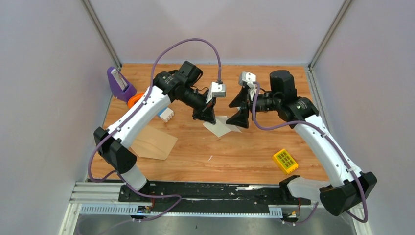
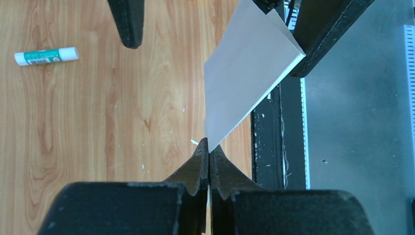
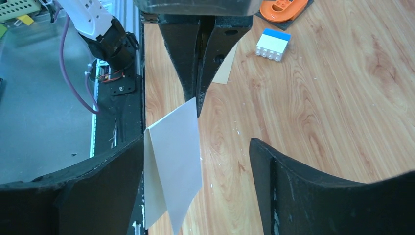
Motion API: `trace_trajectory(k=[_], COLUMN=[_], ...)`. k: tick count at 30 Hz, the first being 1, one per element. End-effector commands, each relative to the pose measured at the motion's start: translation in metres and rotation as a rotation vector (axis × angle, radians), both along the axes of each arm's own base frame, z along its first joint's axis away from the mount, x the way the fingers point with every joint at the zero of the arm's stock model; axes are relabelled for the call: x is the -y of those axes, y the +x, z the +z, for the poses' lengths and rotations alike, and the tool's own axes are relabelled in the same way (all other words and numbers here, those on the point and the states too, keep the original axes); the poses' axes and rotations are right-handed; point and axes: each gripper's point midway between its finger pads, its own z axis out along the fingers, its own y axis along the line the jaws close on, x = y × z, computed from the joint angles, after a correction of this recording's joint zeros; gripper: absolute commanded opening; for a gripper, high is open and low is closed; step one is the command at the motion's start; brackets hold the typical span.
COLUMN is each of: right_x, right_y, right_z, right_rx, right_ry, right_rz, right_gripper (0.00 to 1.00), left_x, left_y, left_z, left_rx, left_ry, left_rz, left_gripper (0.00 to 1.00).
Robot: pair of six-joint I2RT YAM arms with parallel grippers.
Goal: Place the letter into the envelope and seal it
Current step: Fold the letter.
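Letter [image 2: 244, 73]: thin, folded, likely floppy. Left claw [image 2: 209, 145] clamped on its corner; right claw [image 3: 195, 156] apart. Best hold probably the creased edge.

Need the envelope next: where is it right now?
Top view: the envelope lies flat on the table, left side, toward the near edge, nearer than the blue-and-white block and left of the letter.

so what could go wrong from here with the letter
The left gripper pinches only a corner of the letter while the right gripper is open, so the sheet could droop, twist or slip out.
The letter seems to lean on the right gripper; pulling away might drag it.
The envelope lies flat and unheld, so it may slide during insertion.
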Motion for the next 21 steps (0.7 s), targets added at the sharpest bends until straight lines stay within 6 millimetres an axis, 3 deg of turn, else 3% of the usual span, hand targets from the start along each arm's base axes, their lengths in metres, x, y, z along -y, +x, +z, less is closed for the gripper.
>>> trace_trajectory(k=[1, 5, 10, 12, 13, 14, 16, 18, 21], right_x=[-0.001, -0.003, -0.002, -0.001, 0.000, 0.000, -0.001, -0.001, -0.003], right_y=[-0.002, 0.000, 0.004, 0.005, 0.005, 0.005, 0.004, 0.004, 0.004], right_z=[0.011, 0.003, 0.006, 0.006, 0.006, 0.004, 0.001, -0.003, -0.005], right_rx=[0.035, 0.000, 0.019, 0.029, 0.030, 0.027, 0.012, -0.003, -0.023], right_ry=[0.026, 0.018, 0.014, 0.010, 0.009, 0.007, 0.004, 0.002, 0.003], right_rz=[0.012, 0.020, 0.006, -0.004, -0.006, -0.007, -0.002, 0.000, 0.004], right_gripper=[0.70, 0.28, 0.01, 0.00, 0.00, 0.00, 0.00, 0.00, 0.00], left_x=[-0.002, -0.003, -0.006, -0.007, -0.008, -0.008, -0.007, -0.004, 0.004], left_y=[-0.006, -0.007, -0.010, -0.011, -0.012, -0.011, -0.009, -0.005, 0.003], left_z=[0.014, 0.018, 0.016, 0.016, 0.018, 0.020, 0.028, 0.039, 0.056], left_rx=[0.034, 0.041, 0.046, 0.053, 0.061, 0.067, 0.092, 0.117, 0.126], left_ry=[-0.031, -0.037, -0.033, -0.034, -0.038, -0.040, -0.058, -0.081, -0.115], left_rz=[-0.008, -0.009, -0.012, -0.014, -0.018, -0.017, -0.007, 0.008, 0.026], left_gripper=[0.00, 0.00, 0.00, 0.01, 0.21, 0.49, 0.73, 0.88, 0.93])
